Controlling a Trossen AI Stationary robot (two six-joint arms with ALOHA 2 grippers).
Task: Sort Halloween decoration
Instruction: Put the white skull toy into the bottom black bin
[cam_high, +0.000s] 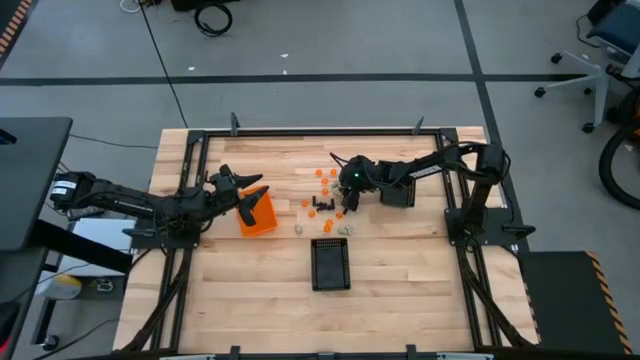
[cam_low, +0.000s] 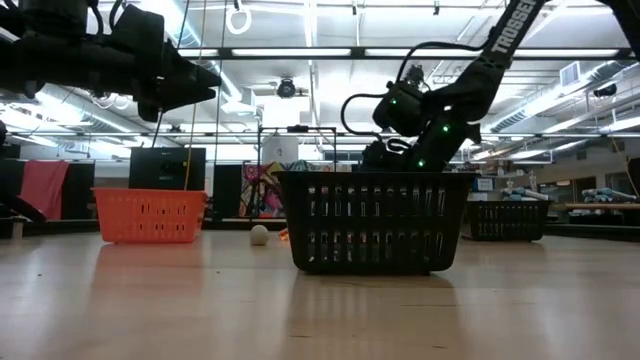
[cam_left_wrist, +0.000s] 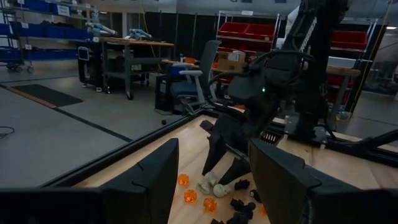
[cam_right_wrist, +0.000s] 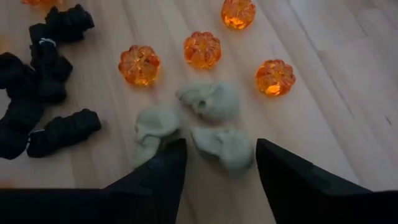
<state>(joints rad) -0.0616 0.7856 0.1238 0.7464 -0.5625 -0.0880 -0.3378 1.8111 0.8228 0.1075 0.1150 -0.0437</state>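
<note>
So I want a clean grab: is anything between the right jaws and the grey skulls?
Nothing visible. The right gripper hangs open just over three grey skulls, one lying between its jaws; orange pumpkins lie beyond.

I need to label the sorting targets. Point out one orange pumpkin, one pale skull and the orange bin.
orange pumpkin (cam_right_wrist: 202, 49), right wrist view, middle of its ribbed top.
pale skull (cam_right_wrist: 211, 101), right wrist view, centre of its rounded crown.
orange bin (cam_low: 150, 216), low view, middle of its slotted front wall.

Orange pumpkins (cam_right_wrist: 202, 49); grey skulls (cam_right_wrist: 211, 101); black pieces (cam_right_wrist: 62, 131); clustered mid-table.
</note>
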